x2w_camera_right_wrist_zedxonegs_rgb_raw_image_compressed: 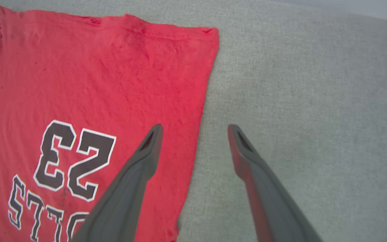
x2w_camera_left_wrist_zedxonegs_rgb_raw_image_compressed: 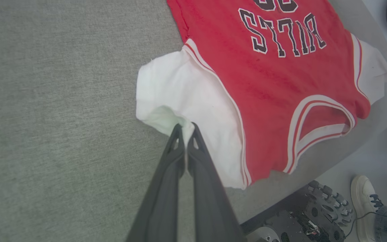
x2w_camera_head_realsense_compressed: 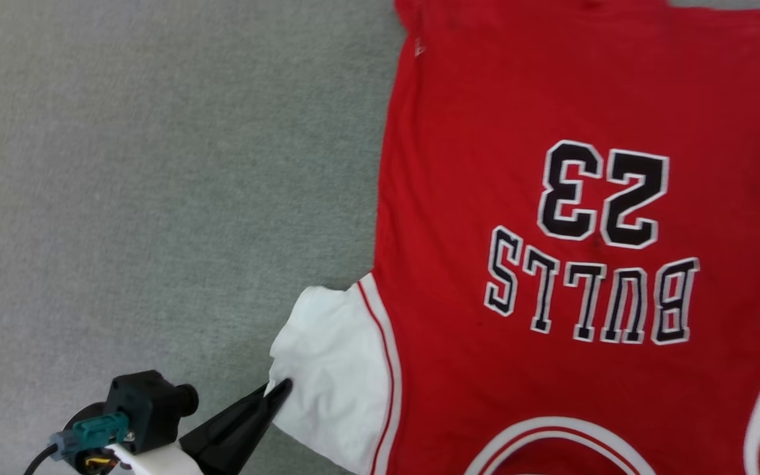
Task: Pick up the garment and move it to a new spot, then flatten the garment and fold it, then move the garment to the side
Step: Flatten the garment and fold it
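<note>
The garment (x2w_camera_head_realsense_compressed: 485, 132) lies spread flat on the grey surface, its black "BULLS 23" lettering facing up and upside down to me, collar nearest me. My left gripper (x2w_camera_head_realsense_compressed: 281, 389) is at the lower left, shut on the outer edge of the white left sleeve (x2w_camera_head_realsense_compressed: 327, 356). The left wrist view shows the two fingertips (x2w_camera_left_wrist_zedxonegs_rgb_raw_image_compressed: 186, 127) pressed together with a bit of white sleeve (x2w_camera_left_wrist_zedxonegs_rgb_raw_image_compressed: 180, 90) cloth pinched between them. In the right wrist view my right gripper (x2w_camera_right_wrist_zedxonegs_rgb_raw_image_compressed: 195, 129) is open and holds nothing; it hovers over the garment's (x2w_camera_right_wrist_zedxonegs_rgb_raw_image_compressed: 96, 84) straight side edge, one finger above red cloth, the other above bare surface.
The grey fabric-covered table (x2w_camera_head_realsense_compressed: 123, 165) stretches wide to the left of the garment. In the left wrist view the table edge (x2w_camera_left_wrist_zedxonegs_rgb_raw_image_compressed: 364, 134) curves past the collar. Below it are the robot's base (x2w_camera_left_wrist_zedxonegs_rgb_raw_image_compressed: 314, 215) and a person's white shoe (x2w_camera_left_wrist_zedxonegs_rgb_raw_image_compressed: 363, 198) on the floor.
</note>
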Motion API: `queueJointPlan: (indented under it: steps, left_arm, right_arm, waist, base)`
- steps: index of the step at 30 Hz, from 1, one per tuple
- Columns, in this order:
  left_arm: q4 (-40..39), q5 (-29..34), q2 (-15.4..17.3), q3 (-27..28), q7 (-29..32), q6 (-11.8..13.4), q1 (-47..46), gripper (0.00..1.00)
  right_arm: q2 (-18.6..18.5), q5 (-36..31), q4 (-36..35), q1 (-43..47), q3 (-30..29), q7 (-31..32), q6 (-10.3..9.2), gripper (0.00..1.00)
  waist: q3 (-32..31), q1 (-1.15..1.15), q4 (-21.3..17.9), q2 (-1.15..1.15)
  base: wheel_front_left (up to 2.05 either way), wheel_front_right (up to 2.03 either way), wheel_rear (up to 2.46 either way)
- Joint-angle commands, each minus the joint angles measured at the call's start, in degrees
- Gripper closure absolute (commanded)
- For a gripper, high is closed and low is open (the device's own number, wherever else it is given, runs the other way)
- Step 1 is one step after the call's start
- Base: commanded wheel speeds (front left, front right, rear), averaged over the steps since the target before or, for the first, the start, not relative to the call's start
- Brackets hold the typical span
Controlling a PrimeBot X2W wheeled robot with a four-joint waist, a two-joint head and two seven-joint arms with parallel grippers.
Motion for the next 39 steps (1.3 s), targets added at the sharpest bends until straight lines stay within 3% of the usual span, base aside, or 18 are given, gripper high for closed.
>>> queueJointPlan:
  steps: [1,14,24,25,26,34,39]
  left_arm:
    - [-0.4,0.5,-0.7,-0.1,0.2,-0.4,-1.1,1.0]
    - [0.0,2.5,-4.8,-1.8,-0.4,-3.1,-5.0,1.0]
    - [1.5,2.5,-6.1,-2.1,-1.3,-4.1,-5.8,1.0]
    - [1.6,2.4,-6.2,-2.1,-1.3,-4.2,-5.9,1.0]
    - [1.8,2.4,-6.3,-2.1,-1.3,-4.4,-5.9,1.0]
    - [3.5,2.4,-6.3,-1.8,-1.6,-4.2,-6.2,1.0]
    - [4.9,2.3,-6.0,-1.4,-1.9,-3.1,-5.4,1.0]
  right_arm:
    - [-0.4,-1.6,1.4,-2.4,-0.5,0.6,-0.02,0.0]
    - [-3.4,-15.3,9.8,-15.1,-6.1,4.4,-0.02,0.0]
    - [-2.5,-15.1,11.8,-11.3,-4.4,6.6,-0.01,0.0]
    - [-2.5,-14.9,11.8,-10.6,-4.4,7.1,-0.01,0.55]
    - [-2.7,-14.6,11.8,-10.1,-4.4,7.3,-0.01,1.0]
    - [-3.8,-13.9,11.3,-7.0,-5.4,6.7,-0.02,1.0]
    - [-2.7,-12.0,11.8,-1.5,-5.5,4.5,-0.02,1.0]
  waist:
    - [5.0,-0.01,5.0,0.0]
    - [11.9,-0.01,12.2,0.0]
    - [13.2,-0.01,13.1,0.0]
    - [13.3,-0.01,13.1,0.0]
    - [13.3,-0.01,13.2,0.0]
    - [11.2,-0.01,12.1,0.0]
    - [5.9,-0.01,8.2,0.0]
  base:
    - [0.0,0.0,0.0]
    - [0.0,0.0,0.0]
    - [0.0,0.0,0.0]
    - [0.0,0.0,0.0]
    - [0.0,0.0,0.0]
    - [0.0,0.0,0.0]
    - [0.0,0.0,0.0]
